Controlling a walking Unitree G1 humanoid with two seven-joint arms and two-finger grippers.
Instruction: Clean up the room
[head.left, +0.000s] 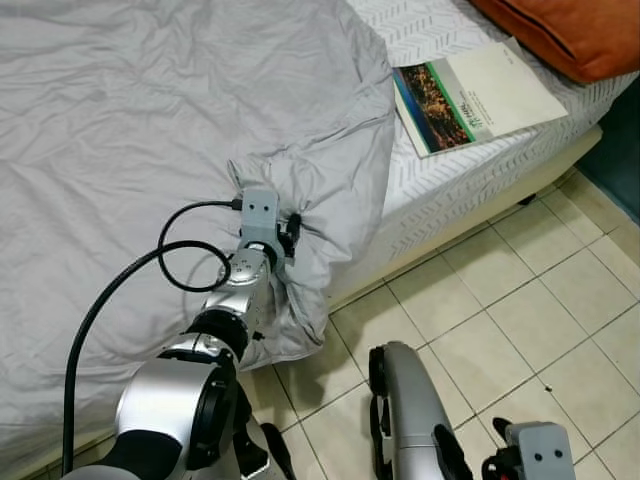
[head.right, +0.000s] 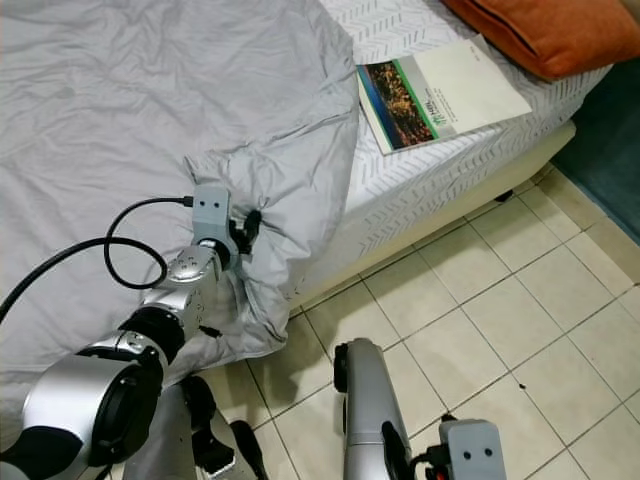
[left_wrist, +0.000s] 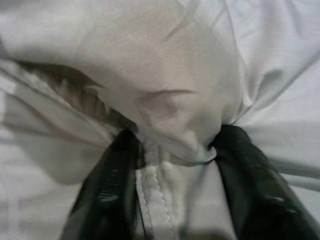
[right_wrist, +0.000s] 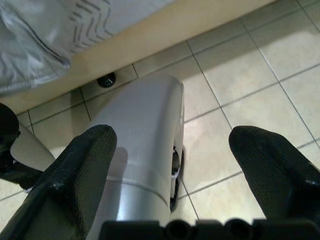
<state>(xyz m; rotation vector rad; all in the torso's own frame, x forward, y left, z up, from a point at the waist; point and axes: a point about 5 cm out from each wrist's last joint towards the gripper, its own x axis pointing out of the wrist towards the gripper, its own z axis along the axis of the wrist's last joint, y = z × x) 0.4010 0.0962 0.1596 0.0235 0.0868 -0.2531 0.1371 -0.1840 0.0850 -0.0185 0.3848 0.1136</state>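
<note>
Left gripper (left_wrist: 175, 155) pinched tight on blanket (head.left: 150, 120) corner at bed (head.left: 470, 180) edge, hem between fingers. I judge: pull slow toward book (head.left: 480, 95), low, keep hem taut. Right gripper (right_wrist: 170, 170) idle, spread wide, empty.

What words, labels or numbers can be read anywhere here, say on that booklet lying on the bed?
Booklet on the mattress: a short dark line of print runs beside its green stripe, too small and blurred to read.
Nothing readable on the grey blanket, the orange pillow, the floor tiles or the robot's arms.
</note>
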